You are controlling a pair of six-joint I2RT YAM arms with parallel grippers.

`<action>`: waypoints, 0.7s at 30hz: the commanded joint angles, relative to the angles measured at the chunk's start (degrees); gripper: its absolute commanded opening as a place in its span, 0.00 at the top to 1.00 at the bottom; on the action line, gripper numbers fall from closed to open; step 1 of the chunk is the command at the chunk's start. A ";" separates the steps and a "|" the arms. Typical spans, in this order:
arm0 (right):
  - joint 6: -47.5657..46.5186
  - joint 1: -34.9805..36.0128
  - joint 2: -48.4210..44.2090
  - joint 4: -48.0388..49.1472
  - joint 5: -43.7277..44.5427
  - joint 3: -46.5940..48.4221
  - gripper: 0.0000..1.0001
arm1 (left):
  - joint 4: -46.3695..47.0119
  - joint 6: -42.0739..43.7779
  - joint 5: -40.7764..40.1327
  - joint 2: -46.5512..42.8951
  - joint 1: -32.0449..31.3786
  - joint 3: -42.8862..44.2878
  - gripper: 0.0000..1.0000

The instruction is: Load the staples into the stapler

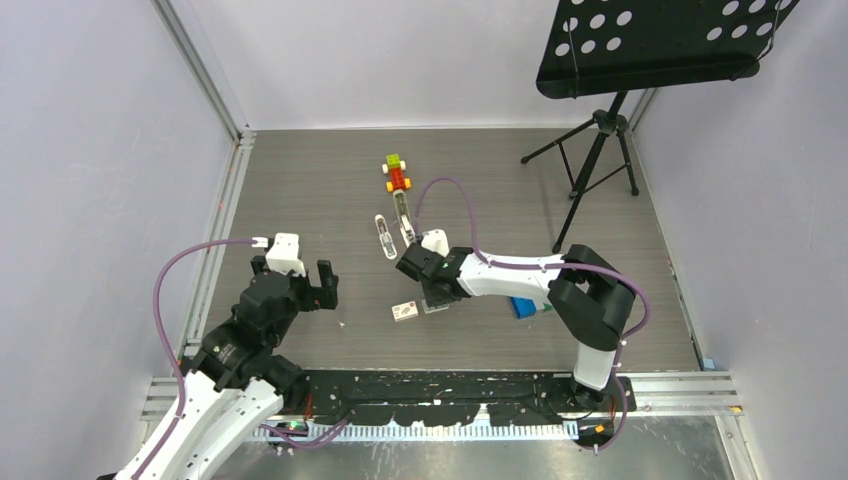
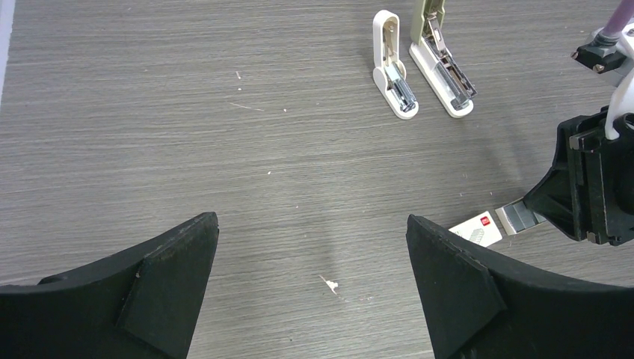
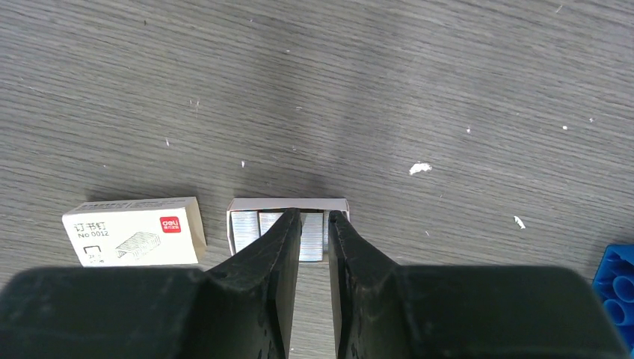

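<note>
The staples [image 3: 312, 236] lie as silvery strips in a small open white tray [image 3: 288, 203] on the table. My right gripper [image 3: 315, 218] points down into the tray, its narrow jaws closed on one strip that still rests in the tray. The white carton [image 3: 134, 230] with the red mark lies just left of the tray. The stapler [image 2: 441, 63], slim with a grey-beige top, lies hinged open farther back, its magazine showing. In the top view, the stapler [image 1: 403, 218] is behind the right gripper [image 1: 434, 298]. My left gripper [image 2: 312, 224] hovers wide open over bare table, left of the carton [image 2: 477, 229].
A shorter stubby white stapler [image 2: 392, 67] lies beside the slim one. A toy of coloured bricks [image 1: 397, 173] sits farther back. A blue box [image 1: 525, 306] lies under the right arm. A black music stand [image 1: 600, 150] stands at the back right. Walls enclose the table.
</note>
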 commanded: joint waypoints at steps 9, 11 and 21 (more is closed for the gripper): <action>4.17 -0.95 1.57 5.44 0.36 -3.32 0.84 | 2.36 0.58 0.10 -0.44 0.50 -0.01 0.00; 3.90 -0.95 0.70 6.26 -0.16 -3.82 0.88 | 2.36 0.58 0.10 -0.44 0.52 0.01 0.00; 1.00 -0.95 -6.88 5.70 1.03 -3.79 0.91 | 2.36 0.58 0.10 -0.44 0.54 -0.04 0.00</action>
